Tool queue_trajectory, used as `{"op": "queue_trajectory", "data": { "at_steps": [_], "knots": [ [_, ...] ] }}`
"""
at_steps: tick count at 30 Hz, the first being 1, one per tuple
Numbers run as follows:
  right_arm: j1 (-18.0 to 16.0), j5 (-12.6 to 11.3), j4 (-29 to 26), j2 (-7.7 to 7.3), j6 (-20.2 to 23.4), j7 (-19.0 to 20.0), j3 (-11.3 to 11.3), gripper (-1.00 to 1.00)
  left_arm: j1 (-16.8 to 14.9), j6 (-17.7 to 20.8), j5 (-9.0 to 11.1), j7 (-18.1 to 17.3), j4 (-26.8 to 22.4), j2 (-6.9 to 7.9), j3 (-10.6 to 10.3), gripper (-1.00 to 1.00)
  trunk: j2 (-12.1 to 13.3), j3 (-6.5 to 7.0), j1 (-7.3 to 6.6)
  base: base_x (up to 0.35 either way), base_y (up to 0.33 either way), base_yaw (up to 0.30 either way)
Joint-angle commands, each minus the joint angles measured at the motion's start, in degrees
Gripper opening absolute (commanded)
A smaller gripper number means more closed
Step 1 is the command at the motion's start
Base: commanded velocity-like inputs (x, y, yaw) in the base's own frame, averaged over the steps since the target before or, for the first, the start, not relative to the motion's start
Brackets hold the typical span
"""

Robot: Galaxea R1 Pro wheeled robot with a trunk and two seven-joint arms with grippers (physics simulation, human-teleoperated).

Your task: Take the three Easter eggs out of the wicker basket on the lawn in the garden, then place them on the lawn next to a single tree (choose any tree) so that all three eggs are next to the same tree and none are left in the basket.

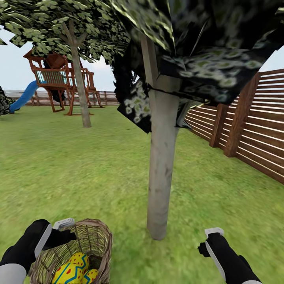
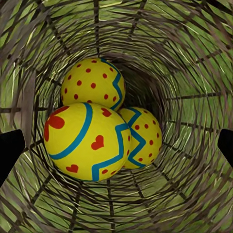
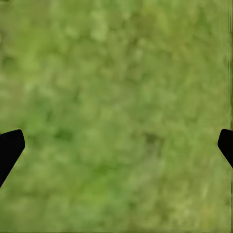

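Note:
Three yellow Easter eggs with blue zigzags and red dots lie together at the bottom of the brown wicker basket. The basket stands on the lawn at the lower left of the head view, with eggs showing inside. My left gripper hovers open over the basket's mouth, looking straight down into it, fingers wide apart and touching nothing. Just right of the basket rises the tree's pale trunk under its dark crown. My right gripper hangs open over bare grass, right of the trunk.
A dark slatted wooden fence runs along the right side. Further back on the left stand a taller tree with lighter leaves and a wooden playset with a blue slide. Open grass stretches around the trunk's foot.

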Motion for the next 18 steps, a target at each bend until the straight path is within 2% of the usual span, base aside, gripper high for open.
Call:
{"op": "queue_trajectory", "data": {
  "at_steps": [1, 4, 7, 11, 18],
  "knots": [
    [0.0, 0.1, -1.5, -0.42, 0.6, -0.2, 0.3, 1.00, -0.1, 0.3, 0.2, 0.0, 0.0, 0.00, 0.1, 1.00, -0.4, -0.25, 0.22, 0.000, 0.000, 0.000],
    [0.0, 0.3, -6.6, -0.69, 0.4, -0.4, 0.4, 1.00, 0.0, 0.3, 0.1, 0.0, 0.0, -0.17, 0.1, 1.00, -1.6, -0.79, 0.87, 0.000, 0.000, 0.000],
    [0.0, 0.2, -9.1, -1.27, 0.2, -0.4, 0.3, 1.00, 0.0, 0.2, 0.1, 0.1, 0.8, -0.20, 0.2, 1.00, -2.8, -1.32, 1.53, 0.000, 0.000, 0.000],
    [0.0, -0.4, -9.6, -2.75, 0.1, 0.0, -0.2, 1.00, -0.1, 0.1, 0.2, 0.0, 2.1, -0.10, 0.1, 1.00, -4.5, -2.04, 2.41, 0.000, 0.000, 0.000],
    [0.0, -0.6, -10.1, -3.23, 0.1, -0.1, -0.3, 1.00, -0.1, 0.1, 0.2, -0.1, 2.4, -0.08, 0.1, 1.00, -7.3, -3.30, 3.95, 0.000, 0.000, 0.000]
  ]
}}
